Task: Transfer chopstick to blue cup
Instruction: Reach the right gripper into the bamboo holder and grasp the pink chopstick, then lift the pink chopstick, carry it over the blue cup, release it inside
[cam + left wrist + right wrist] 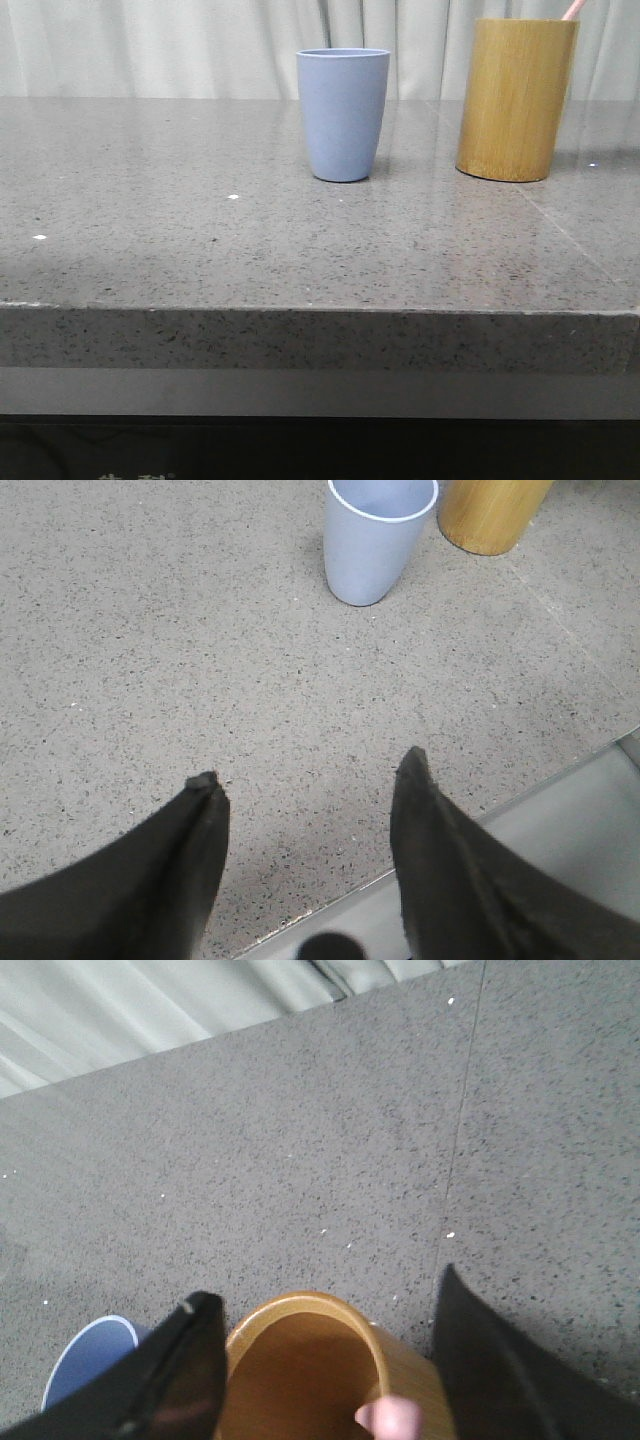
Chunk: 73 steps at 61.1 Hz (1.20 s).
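Chopstick (pixel 572 9) end, pale pink, pokes up out of the bamboo cylinder (pixel 515 98) at the table's far right and leans on its rim. Just to the left stands the blue cup (pixel 342 114), upright on the grey speckled table (pixel 200 250) and apart from the cylinder. Above the cylinder's open mouth hangs the right gripper (pixel 325 1345), jaws spread wide and holding nothing. Near the table's front edge, the left gripper (pixel 310 780) hovers with jaws spread too, well short of the cup.
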### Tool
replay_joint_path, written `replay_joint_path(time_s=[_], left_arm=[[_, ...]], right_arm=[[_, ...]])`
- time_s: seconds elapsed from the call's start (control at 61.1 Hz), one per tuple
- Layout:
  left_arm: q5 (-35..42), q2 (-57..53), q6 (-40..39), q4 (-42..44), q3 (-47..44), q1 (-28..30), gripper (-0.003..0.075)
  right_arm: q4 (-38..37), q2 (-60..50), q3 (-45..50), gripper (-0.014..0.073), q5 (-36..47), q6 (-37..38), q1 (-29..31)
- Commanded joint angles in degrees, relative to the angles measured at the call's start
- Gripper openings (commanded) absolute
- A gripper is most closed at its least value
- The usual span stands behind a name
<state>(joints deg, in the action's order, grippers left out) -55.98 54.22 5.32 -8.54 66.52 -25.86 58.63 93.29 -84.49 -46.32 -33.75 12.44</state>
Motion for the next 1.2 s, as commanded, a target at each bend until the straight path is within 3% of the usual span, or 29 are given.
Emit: replay_joint_path(time_s=[0.0, 0.393, 0.524, 0.737, 0.999, 1.179], left_arm=[[4.2, -0.6, 0.2, -1.2, 1.5, 0.1, 0.0375], [4.2, -0.6, 0.2, -1.2, 1.5, 0.1, 0.0375], [4.2, -0.6, 0.2, -1.2, 1.5, 0.1, 0.0375], [4.2, -0.6, 0.2, -1.1, 1.5, 0.1, 0.0375], [4.2, -0.6, 0.2, -1.1, 1.5, 0.1, 0.0375], [4.2, -0.6, 0.2, -1.1, 1.5, 0.1, 0.0375]], right_arm=[[1.8, -1.8, -2.2, 0.0345, 1.8, -1.0, -0.1], [0.9, -1.6, -2.2, 0.0006, 1.7, -1.0, -0.1], [-1.5, -1.7, -2.3, -0.0066, 1.4, -1.0, -0.1], [-7.1, -3.4, -8.1, -0.0088, -1.4, -1.0, -0.1], [-8.4, -6.8, -22.2, -0.0088, -8.8, -1.0, -0.4], [-14.2, -9.8, -30.9, -0.0088, -11.0, -1.0, -6.0]])
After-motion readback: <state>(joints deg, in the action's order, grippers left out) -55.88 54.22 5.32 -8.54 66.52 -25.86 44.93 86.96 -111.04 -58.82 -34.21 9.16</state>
